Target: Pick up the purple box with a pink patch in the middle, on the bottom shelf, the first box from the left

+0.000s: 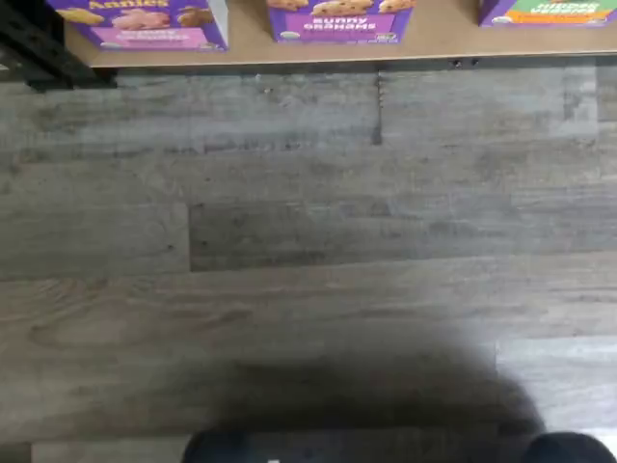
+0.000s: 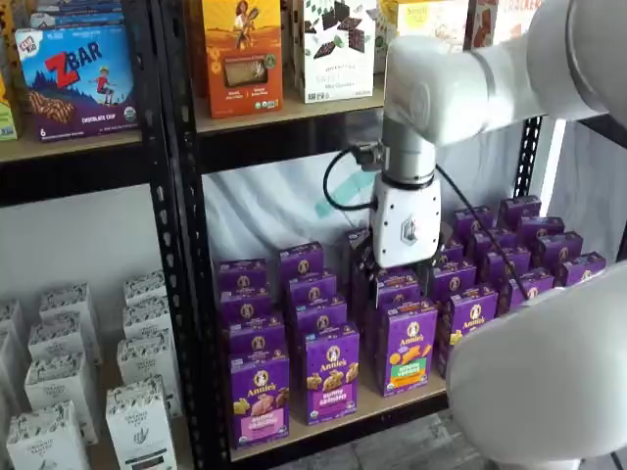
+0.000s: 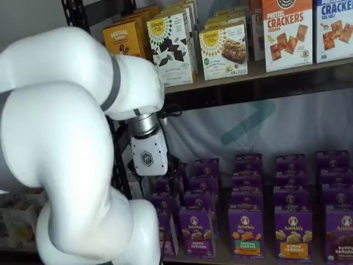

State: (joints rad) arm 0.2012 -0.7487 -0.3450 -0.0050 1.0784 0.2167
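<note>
The purple box [image 2: 260, 397] with its pink patch [image 2: 261, 423] stands upright at the front left of the bottom shelf [image 2: 343, 431], heading a row of like cartons. In the wrist view the box [image 1: 140, 21] shows at the shelf's tan front edge [image 1: 251, 48]. In a shelf view [image 3: 167, 232] the arm hides most of it. My gripper [image 2: 400, 269] hangs above the middle rows of purple cartons, behind and to the right of the box. Its white body shows in both shelf views, but the dark fingers blend into the cartons, so no gap can be made out.
A plain purple carton [image 2: 331, 377] and one with a green-and-orange patch [image 2: 409, 350] stand to the right of the box. White cartons [image 2: 59, 392] fill the neighbouring bay past a black post [image 2: 181, 245]. A higher shelf [image 2: 284, 113] is overhead. Grey plank floor [image 1: 308, 241] lies before the rack.
</note>
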